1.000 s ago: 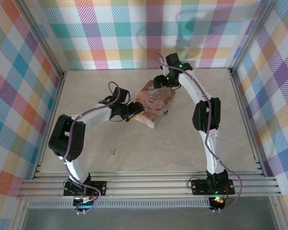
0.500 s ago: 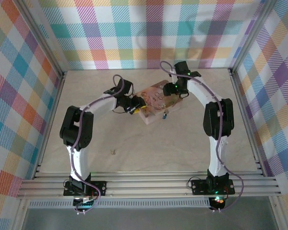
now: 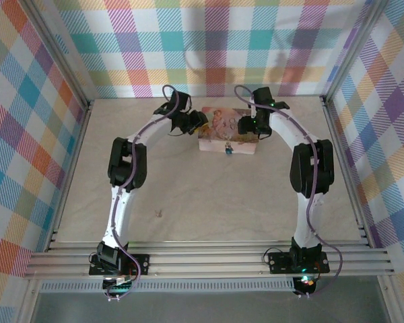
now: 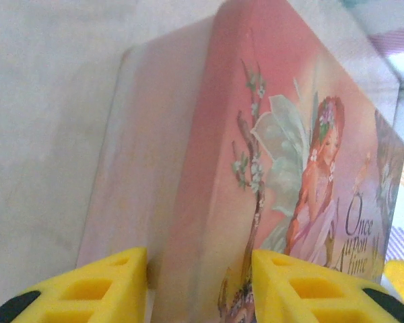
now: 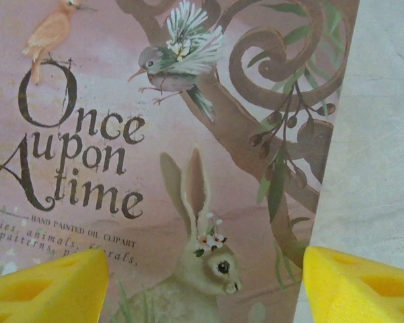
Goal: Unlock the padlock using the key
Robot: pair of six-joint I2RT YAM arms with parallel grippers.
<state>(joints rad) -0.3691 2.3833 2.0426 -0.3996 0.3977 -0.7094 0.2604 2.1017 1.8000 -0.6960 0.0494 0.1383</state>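
Tin box [image 3: 223,129] sits far back on the table [image 3: 222,195]. Blue padlock [image 3: 227,149] is at its near wall. I make out the key [image 3: 159,214] well apart, toward the arm bases. Left end effector [image 4: 200,264] straddles the box's corner edge, and I cannot tell if it grips. Right end effector [image 5: 202,269] gapes wide over the lid.

You have a pink tin box [image 3: 227,132] lying flat towards the far end of the pale table [image 3: 209,202], lid up, its long side running left to right. Up close you can read "Once upon a time" on the lid, next to a red-haired fairy [image 4: 316,182]. A rabbit [image 5: 205,262] with flowers on its head sits below the lettering, and a bird [image 5: 175,57] perches on a curling branch above. Plaid walls [image 3: 209,40] close in the table on three sides, and aluminium rails [image 3: 209,259] run along its near edge.
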